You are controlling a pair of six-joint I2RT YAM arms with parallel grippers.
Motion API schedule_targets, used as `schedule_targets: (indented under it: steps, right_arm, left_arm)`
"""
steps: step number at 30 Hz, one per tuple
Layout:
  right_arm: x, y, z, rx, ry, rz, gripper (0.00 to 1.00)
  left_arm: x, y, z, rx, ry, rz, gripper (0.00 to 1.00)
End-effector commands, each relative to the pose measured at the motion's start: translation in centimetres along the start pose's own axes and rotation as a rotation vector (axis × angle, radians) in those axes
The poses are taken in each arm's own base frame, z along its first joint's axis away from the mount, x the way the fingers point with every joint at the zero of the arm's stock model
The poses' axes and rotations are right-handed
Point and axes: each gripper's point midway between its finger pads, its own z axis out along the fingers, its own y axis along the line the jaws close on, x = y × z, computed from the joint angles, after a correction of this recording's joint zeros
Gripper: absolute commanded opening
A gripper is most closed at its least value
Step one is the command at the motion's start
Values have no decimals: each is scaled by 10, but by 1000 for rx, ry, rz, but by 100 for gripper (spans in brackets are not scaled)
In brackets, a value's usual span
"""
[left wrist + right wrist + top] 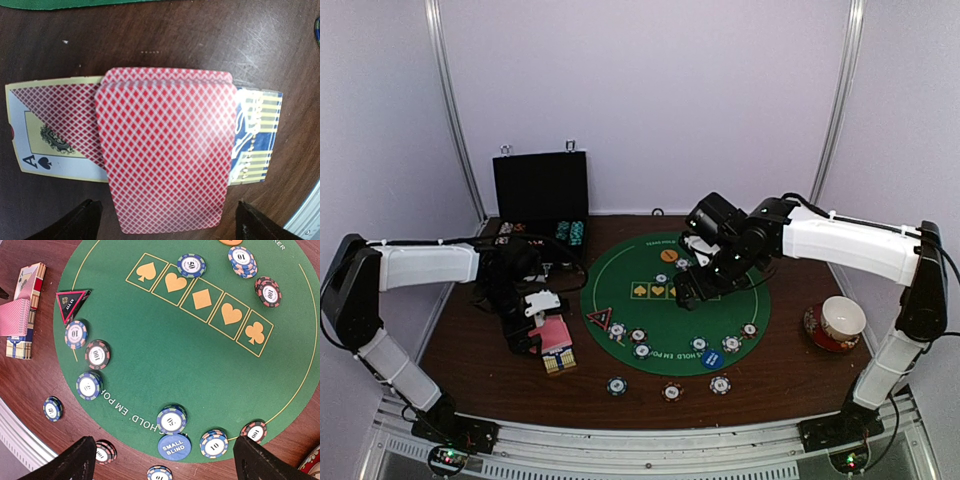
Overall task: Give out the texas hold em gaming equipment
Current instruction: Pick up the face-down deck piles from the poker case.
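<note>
A stack of pink-backed cards (167,150) lies on a card box (45,130) on the brown table; it also shows in the top view (554,334). My left gripper (167,212) is open just above the stack's near end, its fingers (85,222) wider apart than the cards; in the top view it is at the table's left (535,315). My right gripper (164,445) is open and empty, hovering over the green mat (150,340) above a blue "small blind" button (173,446). Several striped chips (172,419) ring the mat's near edge. An orange button (668,255) lies at the mat's far side.
An open black case (540,195) holding chips stands at the back left. A cup on a saucer (840,320) stands at the right. A triangular "all in" marker (71,302) lies on the mat's left edge. Three chips (671,392) lie on bare table in front of the mat.
</note>
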Motion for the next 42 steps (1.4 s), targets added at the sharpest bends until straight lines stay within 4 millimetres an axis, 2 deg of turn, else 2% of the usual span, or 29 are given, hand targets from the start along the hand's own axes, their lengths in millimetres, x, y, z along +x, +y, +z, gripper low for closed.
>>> schedule_targets:
  steps: [1, 25, 42]
  right_arm:
    - [-2, -6, -10, 14, -25, 19, 100]
    - [1, -5, -12, 2, -18, 18, 99]
    - [5, -5, -9, -6, -14, 23, 99]
  left_arm:
    - [2, -4, 5, 11, 3, 6, 97]
    - [2, -3, 15, -2, 30, 29, 98]
    - [10, -4, 26, 6, 82, 31, 97]
